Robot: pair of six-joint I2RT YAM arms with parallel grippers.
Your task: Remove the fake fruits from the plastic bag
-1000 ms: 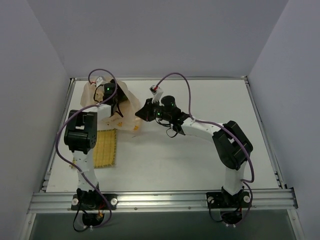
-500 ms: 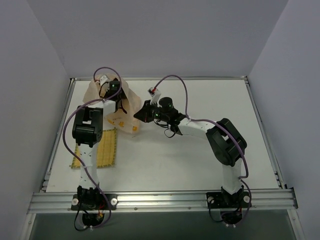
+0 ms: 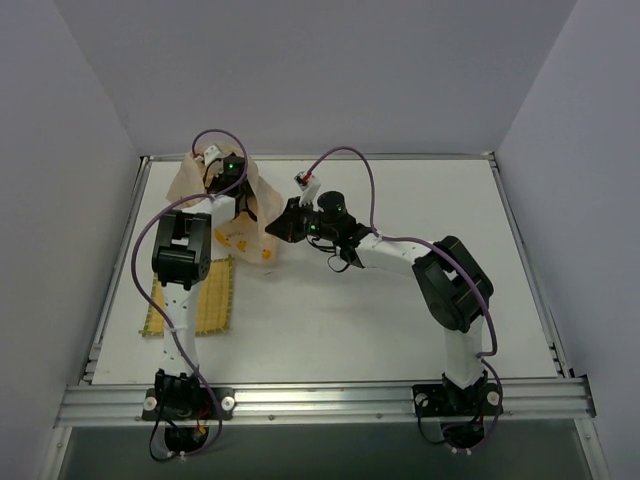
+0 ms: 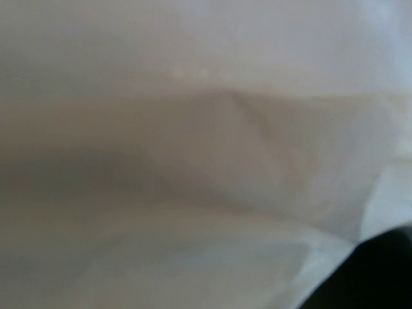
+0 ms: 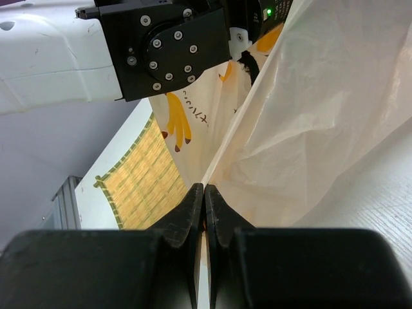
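Just left of the middle, your right gripper [image 5: 204, 193] is pinched on the plastic bag [image 5: 322, 116] rim; lift it taut. Your left gripper [image 3: 238, 200] is buried inside, jaws about half open.

table [image 3: 350, 330]: plastic bag [image 3: 266, 204], yellow mat [image 3: 208, 300]

The left arm [image 3: 180, 262] reached up from its base, elbow raised, wrist [image 3: 228, 172] bent down at the far left. The left gripper [image 3: 244, 207] was sunk into the plastic bag [image 3: 262, 200], and its jaws stood about half open. The right arm [image 3: 455, 285] stretched low across to the left. The right gripper [image 5: 204, 188] had its fingertips pressed together on a thin edge of the bag.
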